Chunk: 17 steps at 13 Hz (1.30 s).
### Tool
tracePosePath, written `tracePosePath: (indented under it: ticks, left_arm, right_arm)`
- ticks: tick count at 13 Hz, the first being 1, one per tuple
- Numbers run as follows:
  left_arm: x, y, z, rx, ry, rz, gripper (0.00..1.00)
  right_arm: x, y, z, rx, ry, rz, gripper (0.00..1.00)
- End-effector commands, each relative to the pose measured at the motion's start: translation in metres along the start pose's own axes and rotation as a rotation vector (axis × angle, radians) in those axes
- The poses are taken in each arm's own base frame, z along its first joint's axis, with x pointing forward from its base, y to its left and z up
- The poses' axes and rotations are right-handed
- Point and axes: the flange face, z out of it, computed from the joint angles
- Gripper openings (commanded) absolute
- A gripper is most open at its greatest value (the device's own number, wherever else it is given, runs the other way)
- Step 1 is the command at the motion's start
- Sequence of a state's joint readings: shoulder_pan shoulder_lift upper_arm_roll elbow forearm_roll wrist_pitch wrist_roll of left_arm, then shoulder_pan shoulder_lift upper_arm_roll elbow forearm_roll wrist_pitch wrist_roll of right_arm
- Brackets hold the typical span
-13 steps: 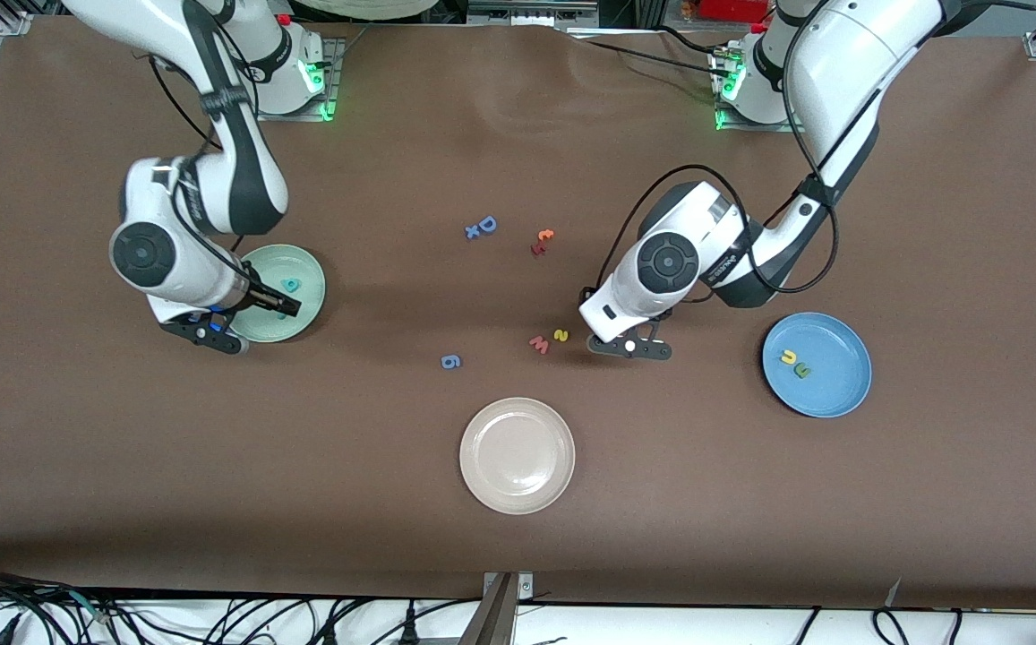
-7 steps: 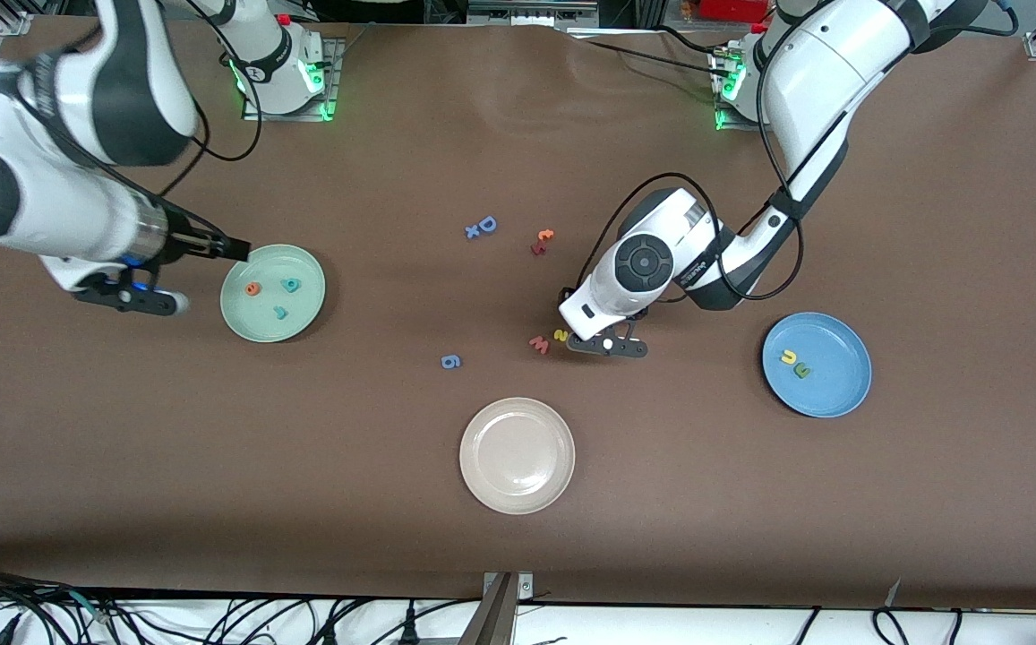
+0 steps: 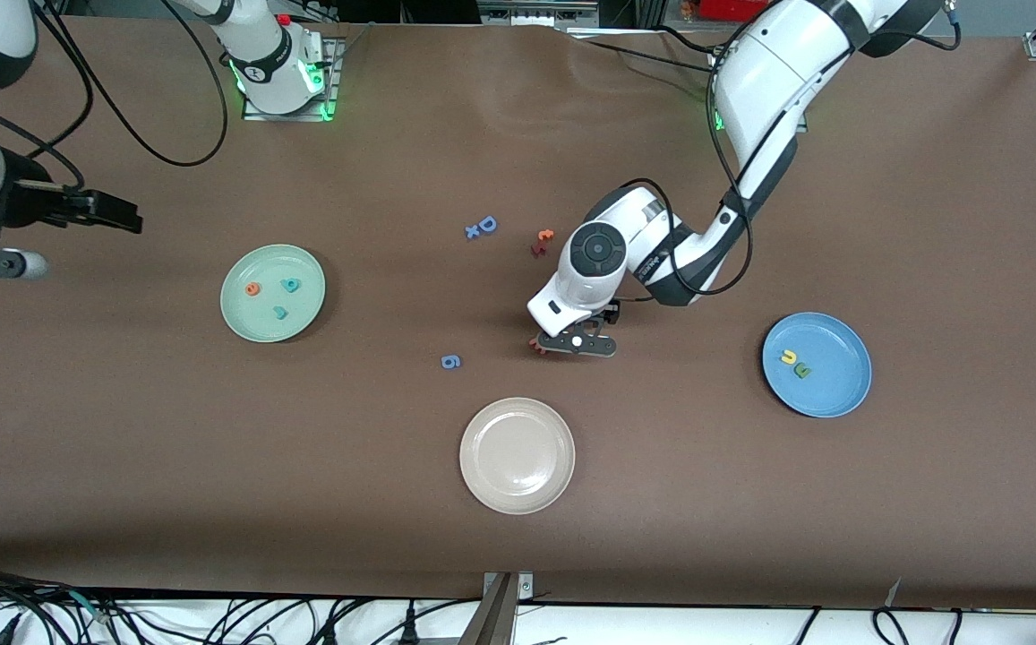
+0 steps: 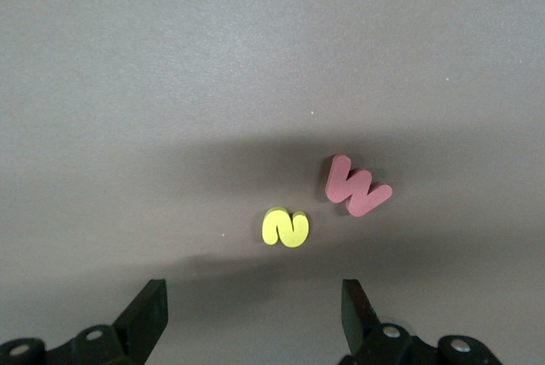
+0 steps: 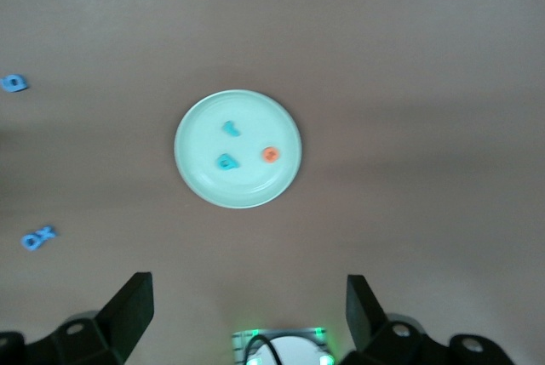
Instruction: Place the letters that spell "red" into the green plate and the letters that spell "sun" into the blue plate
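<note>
Left wrist view: yellow "s" on the table just beyond the open left hand's fingers.

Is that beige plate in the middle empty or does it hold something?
Empty. The front view shows the beige plate with a bare inside, no letters on it, unlike the green plate and blue plate.

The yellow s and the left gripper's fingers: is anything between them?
No. In the left wrist view, only bare brown table lies between the open left gripper and the yellow s. The pink w sits beside the s.
</note>
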<state>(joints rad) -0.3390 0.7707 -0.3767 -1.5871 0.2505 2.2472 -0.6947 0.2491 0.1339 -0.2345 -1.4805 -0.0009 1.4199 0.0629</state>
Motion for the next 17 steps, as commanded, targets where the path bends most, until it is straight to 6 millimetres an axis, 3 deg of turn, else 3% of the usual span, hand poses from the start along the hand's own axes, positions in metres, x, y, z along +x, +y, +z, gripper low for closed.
tracePosePath:
  ticks: [1,4,5,7,10,14,16,17]
  left_arm:
    - [0.014,-0.002,0.008,0.015,0.038,-0.001,0.91]
    - [0.016,-0.002,0.017,0.017,0.067,0.015,0.90]
    - [0.018,-0.001,0.021,0.007,0.077,0.013,0.90]
    - [0.017,-0.001,0.025,0.005,0.074,0.012,0.90]
    - [0.017,0.005,0.028,0.004,0.076,0.018,0.90]
    - [0.011,0.011,0.042,0.034,0.074,0.033,0.86]
    - [0.011,0.011,0.045,0.050,0.079,0.039,0.80]
    - [0.011,0.011,0.045,0.050,0.079,0.045,0.71]
  right_arm:
    - [-0.013,-0.004,0.001,-0.036,0.034,-0.030,1.00]
    - [-0.043,0.026,0.020,0.009,0.110,-0.056,1.00]
    - [-0.043,0.027,0.020,0.014,0.116,-0.057,1.00]
    - [-0.030,0.078,0.022,0.129,0.124,0.031,1.00]
    - [-0.022,0.070,-0.006,0.069,0.163,0.004,1.00]
    - [-0.035,0.070,-0.014,0.061,0.132,0.002,1.00]
    - [-0.036,0.069,-0.014,0.065,0.129,-0.002,1.00]
    - [-0.036,0.070,-0.014,0.066,0.129,0.003,1.00]
